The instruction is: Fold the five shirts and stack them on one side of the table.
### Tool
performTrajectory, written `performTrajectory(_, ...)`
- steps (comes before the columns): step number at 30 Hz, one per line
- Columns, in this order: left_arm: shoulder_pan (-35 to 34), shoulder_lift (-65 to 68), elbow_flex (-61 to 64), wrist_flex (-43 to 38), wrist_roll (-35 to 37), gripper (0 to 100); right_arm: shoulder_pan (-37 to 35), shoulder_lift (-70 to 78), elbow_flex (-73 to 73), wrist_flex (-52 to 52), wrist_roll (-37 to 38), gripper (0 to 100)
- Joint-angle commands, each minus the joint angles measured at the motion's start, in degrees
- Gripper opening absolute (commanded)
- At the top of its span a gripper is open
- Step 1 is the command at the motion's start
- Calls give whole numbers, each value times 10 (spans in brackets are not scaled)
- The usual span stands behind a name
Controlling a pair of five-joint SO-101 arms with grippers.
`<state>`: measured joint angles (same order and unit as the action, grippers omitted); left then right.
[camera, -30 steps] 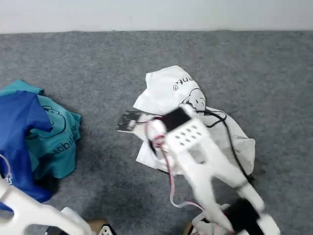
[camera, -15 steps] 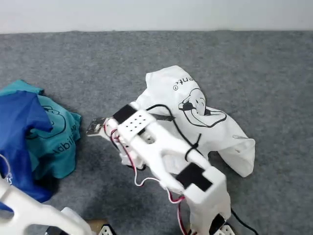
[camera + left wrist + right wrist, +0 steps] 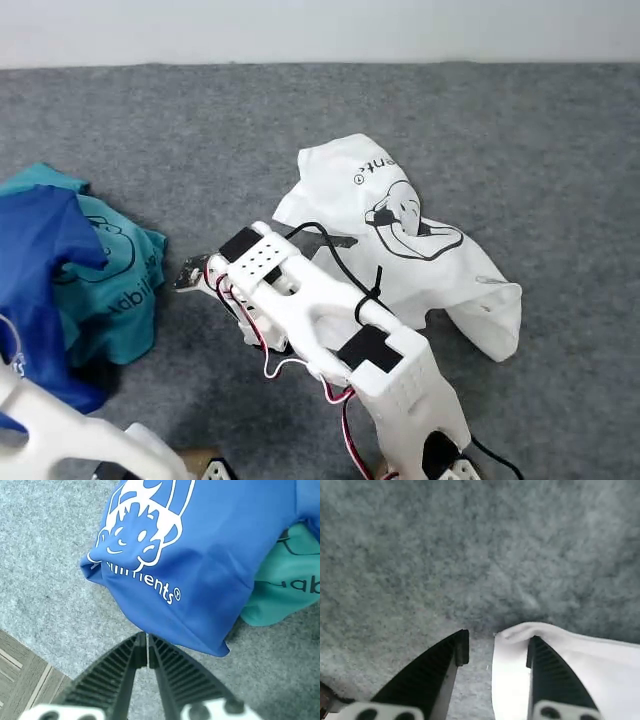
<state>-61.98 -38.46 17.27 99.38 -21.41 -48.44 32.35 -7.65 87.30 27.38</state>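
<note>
Some white shirt (image 3: 440,275) hides under an arm (image 3: 330,310); right end effector (image 3: 498,639) spread, left end effector (image 3: 148,639) clenched.

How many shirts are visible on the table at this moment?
3. A white shirt lies centrally, a teal shirt at the high view's left edge, a blue shirt draped over it. Others may be hidden beneath.

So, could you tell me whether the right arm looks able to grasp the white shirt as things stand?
Probably yes: the right gripper is open, an edge of the white shirt already lies inside its opening, and nothing covers the cloth there.
</note>
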Motion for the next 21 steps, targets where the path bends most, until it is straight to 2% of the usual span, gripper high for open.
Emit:
performTrajectory(1, -4, -12, -1, 10, -2, 17, 4, 1, -33, -18, -3, 196)
performTrajectory(12, -4, -12, 0, 10, -2, 16, 4, 53, -41, -36, -2, 187)
performTrajectory(18, -4, -12, 25, 10, -2, 16, 7, 74, -86, -16, -1, 7)
performTrajectory(21, -4, -12, 29, 10, -2, 16, 21, 69, -105, -15, 1, 9)
